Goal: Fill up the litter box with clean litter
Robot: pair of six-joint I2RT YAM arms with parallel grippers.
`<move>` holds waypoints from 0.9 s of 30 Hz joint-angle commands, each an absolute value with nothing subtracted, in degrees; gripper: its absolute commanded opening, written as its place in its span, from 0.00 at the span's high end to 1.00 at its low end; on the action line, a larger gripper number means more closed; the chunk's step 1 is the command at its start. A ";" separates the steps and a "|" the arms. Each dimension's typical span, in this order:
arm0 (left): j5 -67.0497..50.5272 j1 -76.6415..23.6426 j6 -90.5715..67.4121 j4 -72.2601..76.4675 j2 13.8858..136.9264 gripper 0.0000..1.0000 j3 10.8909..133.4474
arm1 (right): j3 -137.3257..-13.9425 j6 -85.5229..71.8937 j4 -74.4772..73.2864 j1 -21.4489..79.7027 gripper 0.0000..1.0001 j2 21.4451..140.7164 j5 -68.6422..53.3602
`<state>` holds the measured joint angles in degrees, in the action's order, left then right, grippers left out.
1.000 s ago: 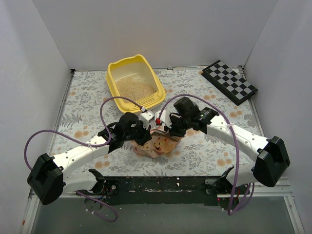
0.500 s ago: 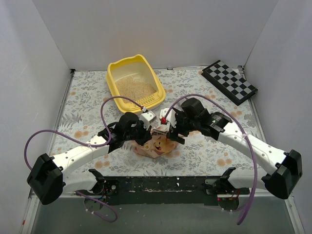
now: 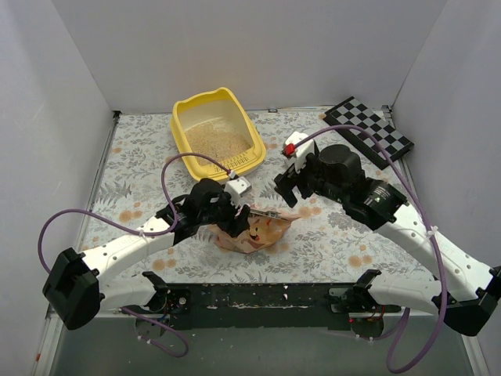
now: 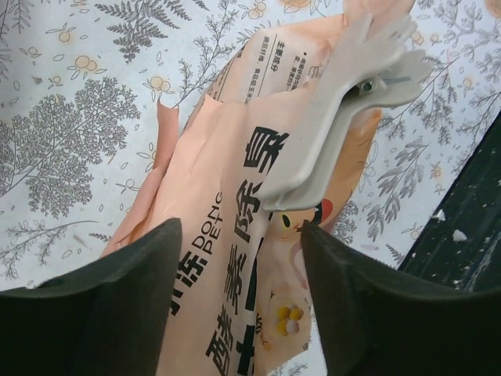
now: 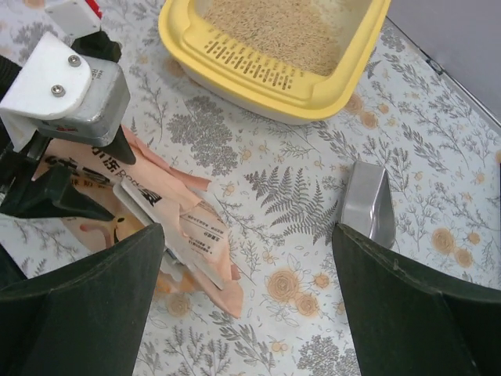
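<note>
The yellow litter box point(image 3: 249, 133) stands at the back left of the table, with pale beige clean litter point(image 3: 221, 139) covering its floor. Its slotted ledge point(image 5: 246, 66) and the litter point(image 5: 290, 23) fill the top of the right wrist view. A crinkled orange-pink bag point(image 3: 258, 232) lies near the front centre, a white clip point(image 4: 344, 102) pinched on its folded top. My left gripper point(image 3: 232, 216) is open, its fingers straddling the bag point(image 4: 227, 258). My right gripper point(image 3: 288, 176) hangs open and empty above the table, to the right of bag and box.
A silver metal scoop point(image 5: 368, 202) lies on the floral cloth right of the bag. A black-and-white checkered board point(image 3: 369, 131) leans at the back right corner. White walls close in the table on three sides.
My right gripper has let go at the bag's top, opened wide and pulled up and back to the right. My left gripper's jaws have opened around the bag, which stays on the table.
</note>
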<state>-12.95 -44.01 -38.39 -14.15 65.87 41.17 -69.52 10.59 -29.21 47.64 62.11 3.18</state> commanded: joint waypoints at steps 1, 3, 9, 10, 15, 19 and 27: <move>-11.79 -44.21 -37.35 -16.25 62.23 0.02 45.96 | -70.13 -1.21 -27.15 47.72 0.05 58.63 9.94; -9.16 -44.21 -38.23 -17.75 61.44 0.02 47.80 | -71.80 -3.76 -30.65 47.72 0.05 59.58 11.85; 1.98 -44.21 -46.21 -22.76 61.87 0.02 56.32 | -77.43 -14.92 -37.70 47.72 0.04 61.44 27.76; 5.68 -44.21 -49.45 -23.20 62.14 0.02 57.38 | -77.34 -15.55 -37.10 47.72 0.04 60.91 27.95; 13.60 -44.21 -46.94 -26.46 64.16 0.02 63.55 | -75.33 -15.04 -34.72 47.72 0.03 58.63 25.40; 15.11 -44.21 -46.14 -21.99 61.27 0.02 61.27 | -70.16 -12.58 -30.17 47.72 0.03 54.77 23.91; 17.67 -44.21 -46.50 -21.26 62.92 0.02 62.05 | -72.50 -10.28 -32.78 47.64 0.03 55.28 30.05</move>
